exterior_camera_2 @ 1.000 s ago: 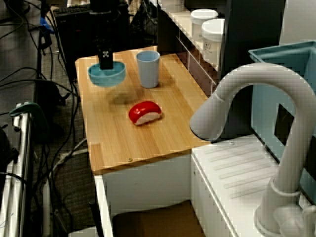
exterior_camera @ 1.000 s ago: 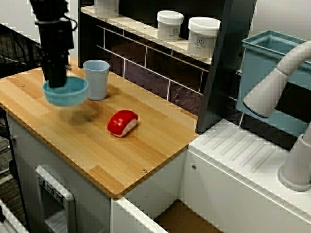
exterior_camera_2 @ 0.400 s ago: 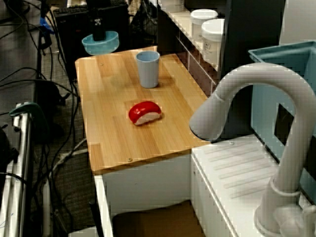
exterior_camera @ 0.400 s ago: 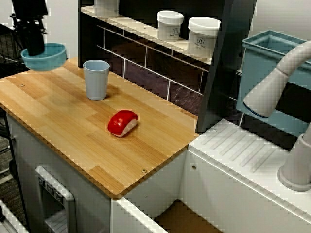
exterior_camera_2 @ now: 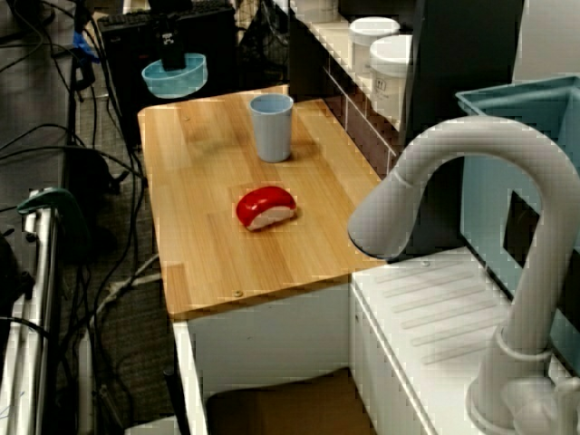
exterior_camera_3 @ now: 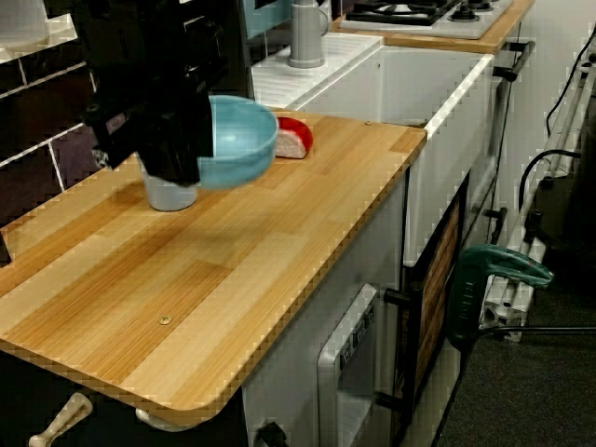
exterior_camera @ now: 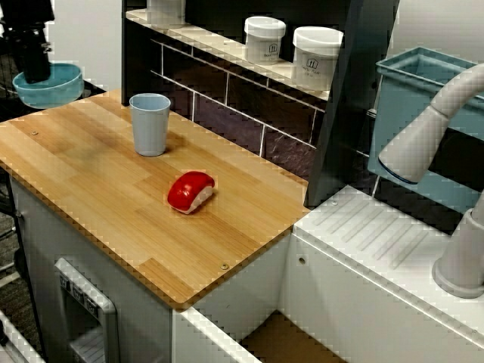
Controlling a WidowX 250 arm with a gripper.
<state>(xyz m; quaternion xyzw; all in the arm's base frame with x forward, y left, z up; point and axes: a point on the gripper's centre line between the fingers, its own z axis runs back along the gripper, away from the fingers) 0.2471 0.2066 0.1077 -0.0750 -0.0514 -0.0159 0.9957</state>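
1. Carried by the gripper [exterior_camera: 33,72], the blue bowl [exterior_camera: 50,85] has left its place a second ago, low over the wooden counter [exterior_camera: 98,200] and just beside the cup [exterior_camera: 150,123]. It now hangs higher, out by the counter's far left corner and well apart from the cup.
2. Between 0.4 s ago and now the bowl has drifted only a little further out along the same line.
3. The black pincer is clamped on the bowl's rim. In the view from over the tap, the gripper [exterior_camera_2: 170,63] reaches down into the bowl [exterior_camera_2: 174,78], which is clear of the wood.
4. From the counter's end, the gripper [exterior_camera_3: 177,160] fills the upper left and the bowl [exterior_camera_3: 238,140] sticks out to its right, tilted so that its hollow shows. The cup [exterior_camera_3: 169,195] peeks out below the gripper, mostly hidden.
5. Whether the bowl is over the wood or just past its edge, I cannot tell.
6. Neither the cup [exterior_camera_2: 271,127] nor the red-and-white piece [exterior_camera: 190,191] has shifted. The cup stands upright and the piece lies near the counter's middle, apart from the cup.
7. Two white jars [exterior_camera: 316,57] stand on the shelf behind, and a white tap [exterior_camera_2: 453,181] curves over the sink side.
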